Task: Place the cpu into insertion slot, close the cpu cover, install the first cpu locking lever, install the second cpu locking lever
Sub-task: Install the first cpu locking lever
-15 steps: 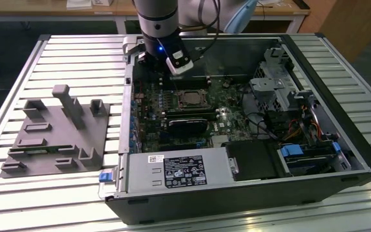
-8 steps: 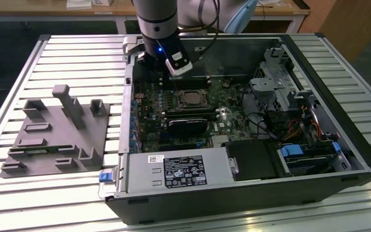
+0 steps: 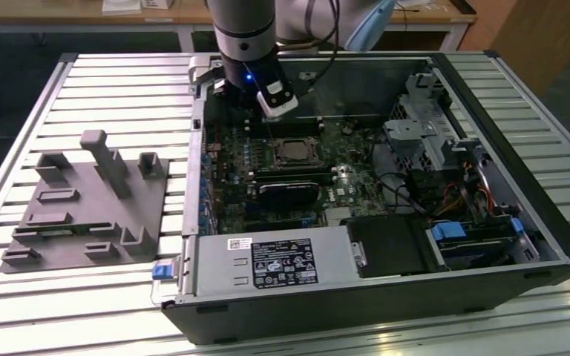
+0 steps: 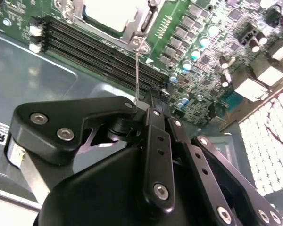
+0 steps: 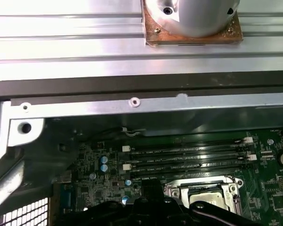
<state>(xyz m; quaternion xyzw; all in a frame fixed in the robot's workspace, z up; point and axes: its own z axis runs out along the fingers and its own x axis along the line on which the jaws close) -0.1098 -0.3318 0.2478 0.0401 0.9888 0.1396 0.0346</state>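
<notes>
Showing one gripper [image 4: 154, 96], one cpu [image 5: 205, 197], one cpu cover [image 5: 203, 181], four memory slots [image 5: 188, 157]

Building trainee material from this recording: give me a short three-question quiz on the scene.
1. True or false: the cpu is framed by the cpu cover.
2. The end effector is closest to: A a fan, B the thin locking lever, C a blue cable.
3. Fill in: the grey fixture lies on the exterior view's ____ of the computer case.
Key: 1 true; 2 B; 3 left.
</notes>
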